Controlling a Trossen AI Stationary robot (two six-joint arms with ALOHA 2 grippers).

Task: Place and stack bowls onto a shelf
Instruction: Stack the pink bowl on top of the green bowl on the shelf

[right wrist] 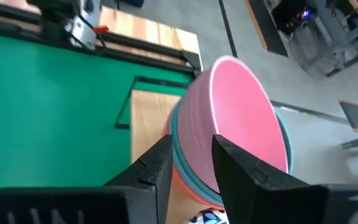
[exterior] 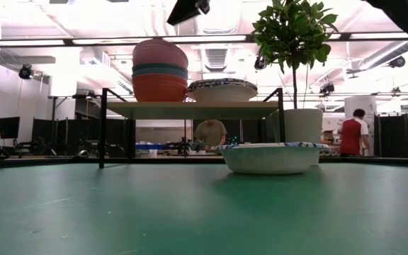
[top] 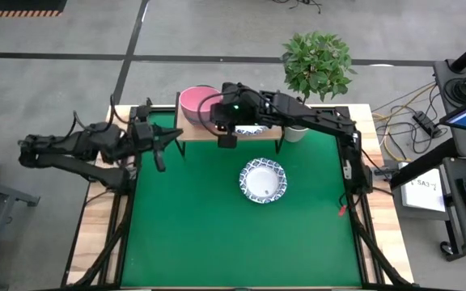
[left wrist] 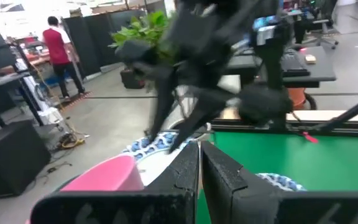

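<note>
Green felt covers the tabletop [top: 217, 234], with people at benches in the room beyond. Left of the shelf [top: 194, 129], the left gripper [top: 167, 145] hangs high by the edge, its fingers [left wrist: 185, 171] pressed nearly together on nothing. On the shelf's left end sits a stack of bowls [exterior: 160, 71] — orange at the base, teal and blue bands above, the pink bowl [right wrist: 244, 112] on top. The right gripper [top: 226, 133] hovers over the shelf just beside that stack, fingers [right wrist: 157, 165] slightly parted and empty. A white bowl with a blue patterned rim [exterior: 223, 89] rests on the shelf's right half. Another patterned bowl [top: 264, 180] stands on the felt in front of the shelf — well clear of it. A potted plant [top: 316, 63] stands at the shelf's right.
</note>
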